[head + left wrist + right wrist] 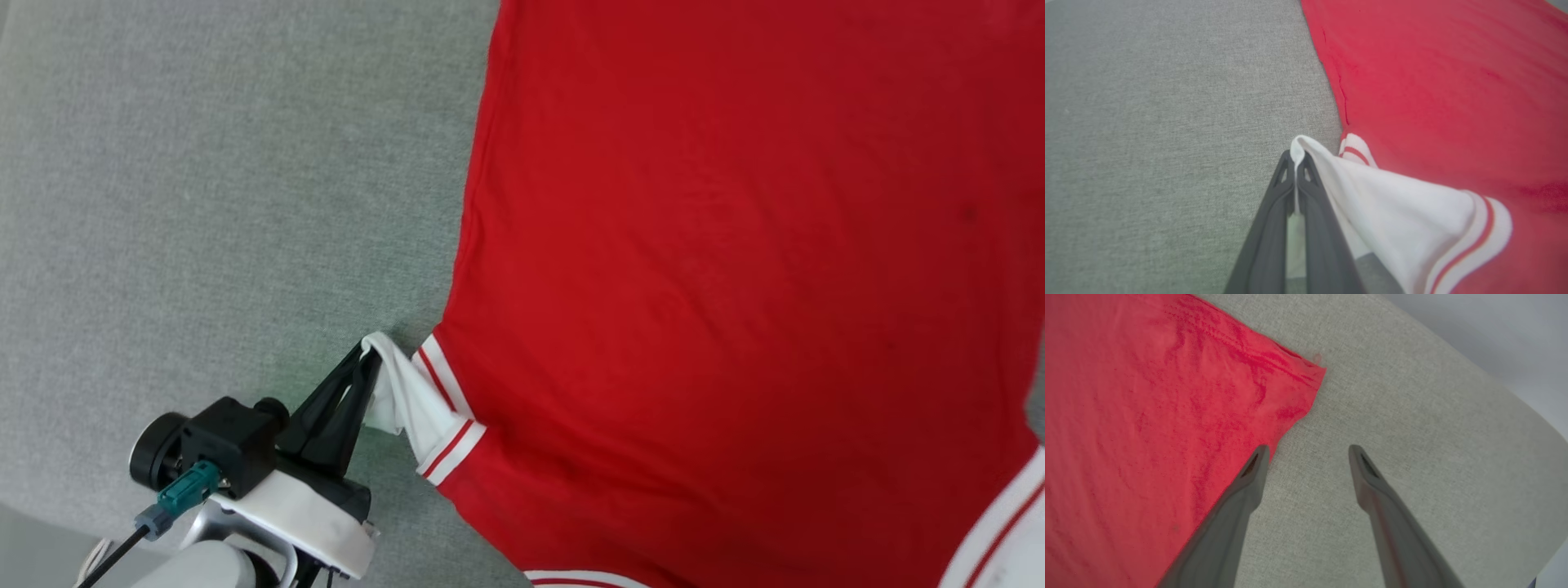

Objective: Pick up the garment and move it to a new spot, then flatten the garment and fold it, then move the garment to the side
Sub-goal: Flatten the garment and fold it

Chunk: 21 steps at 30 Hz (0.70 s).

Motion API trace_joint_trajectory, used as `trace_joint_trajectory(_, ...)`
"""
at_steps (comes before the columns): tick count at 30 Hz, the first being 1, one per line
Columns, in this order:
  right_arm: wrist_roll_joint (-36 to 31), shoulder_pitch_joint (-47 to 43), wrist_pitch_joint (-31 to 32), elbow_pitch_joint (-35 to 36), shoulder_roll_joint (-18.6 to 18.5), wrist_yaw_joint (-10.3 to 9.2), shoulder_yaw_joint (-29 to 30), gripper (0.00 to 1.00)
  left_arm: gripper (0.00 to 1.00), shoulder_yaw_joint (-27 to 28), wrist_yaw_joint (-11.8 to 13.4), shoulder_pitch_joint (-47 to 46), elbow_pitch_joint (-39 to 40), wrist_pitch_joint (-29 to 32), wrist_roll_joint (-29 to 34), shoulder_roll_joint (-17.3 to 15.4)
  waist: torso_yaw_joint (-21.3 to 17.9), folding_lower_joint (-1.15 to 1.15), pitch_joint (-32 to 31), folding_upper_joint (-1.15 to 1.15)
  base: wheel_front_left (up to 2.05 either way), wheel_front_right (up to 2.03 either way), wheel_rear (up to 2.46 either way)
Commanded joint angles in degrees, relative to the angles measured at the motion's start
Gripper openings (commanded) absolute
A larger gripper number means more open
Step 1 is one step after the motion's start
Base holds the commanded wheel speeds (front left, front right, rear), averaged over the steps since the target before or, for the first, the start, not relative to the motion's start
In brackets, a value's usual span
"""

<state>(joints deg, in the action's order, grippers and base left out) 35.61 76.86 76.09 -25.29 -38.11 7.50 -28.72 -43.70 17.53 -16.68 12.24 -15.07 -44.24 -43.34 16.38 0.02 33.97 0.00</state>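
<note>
My left gripper (369, 353) is clamped on the tip of the white sleeve (408, 404); the garment (735, 269) lies flat on the grey surface (204, 180), off to that gripper's right, its length running up the head view; my right gripper (1308, 451) gapes empty just beside a red corner (1306, 371); I judge the left better placed to fold.

Right pincer (1308, 451) spread wide here, gripping nothing; its two dark fingers (1229, 522) rise from the bottom edge; one tip sits right at the edge of the red garment (1147, 416), the other over bare grey counter (1412, 437); the garment lies spread out, lightly wrinkled, one corner jutting onto the fabric-covered counter; the counter's rounded rim curves away at the right.
</note>
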Motion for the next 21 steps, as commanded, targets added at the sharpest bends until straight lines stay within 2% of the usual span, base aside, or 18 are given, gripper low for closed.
trace_joint_trajectory(1,-0.6,0.3,0.6,-0.5,0.1,-0.02,0.4,1.00,0.00,0.5,-0.3,-0.9,0.2,-0.1,0.6,0.6,2.8,-0.02,2.9,0.00,0.00,0.00,0.00)
trace_joint_trajectory(6,-2.5,-3.2,2.8,-1.3,1.2,-0.02,1.8,1.00,0.00,2.7,-1.9,-1.4,0.3,-0.1,2.0,3.2,4.3,-0.02,5.1,0.00,0.00,0.00,0.00)
trace_joint_trajectory(10,-2.1,-9.2,3.5,-1.0,1.6,-0.02,1.7,1.00,0.00,3.7,-2.7,-0.8,-0.4,-0.1,3.4,3.9,4.5,-0.02,5.5,0.00,0.00,0.00,0.00)
trace_joint_trajectory(11,-2.1,-10.1,3.6,-0.7,1.5,-0.02,1.8,0.89,0.00,4.0,-2.8,-0.7,-0.5,-0.1,3.7,4.1,4.5,-0.02,5.5,0.00,0.00,0.00,0.00)
trace_joint_trajectory(12,-2.5,-10.8,3.4,-0.2,1.1,-0.02,1.7,0.10,0.00,4.2,-3.0,-0.5,-0.7,-0.1,3.9,4.3,4.5,-0.02,5.3,0.00,0.00,0.00,0.00)
trace_joint_trajectory(13,-2.6,-10.9,3.7,0.3,0.8,-0.02,1.8,0.00,0.00,4.4,-3.3,-0.4,-0.9,-0.1,4.2,4.3,4.4,-0.02,5.0,0.00,0.00,0.00,0.00)
trace_joint_trajectory(17,-2.8,-9.3,1.6,2.6,0.4,-0.02,2.9,0.00,0.00,5.6,-3.7,0.4,-1.3,-0.1,4.9,4.8,3.4,-0.02,3.3,0.00,0.00,0.00,0.00)
trace_joint_trajectory(21,-1.5,-7.3,-2.1,4.1,2.2,-0.02,3.5,0.00,0.00,6.8,-3.6,2.1,-2.2,-0.1,5.3,4.4,1.5,-0.02,-0.3,0.00,0.00,0.00,0.00)
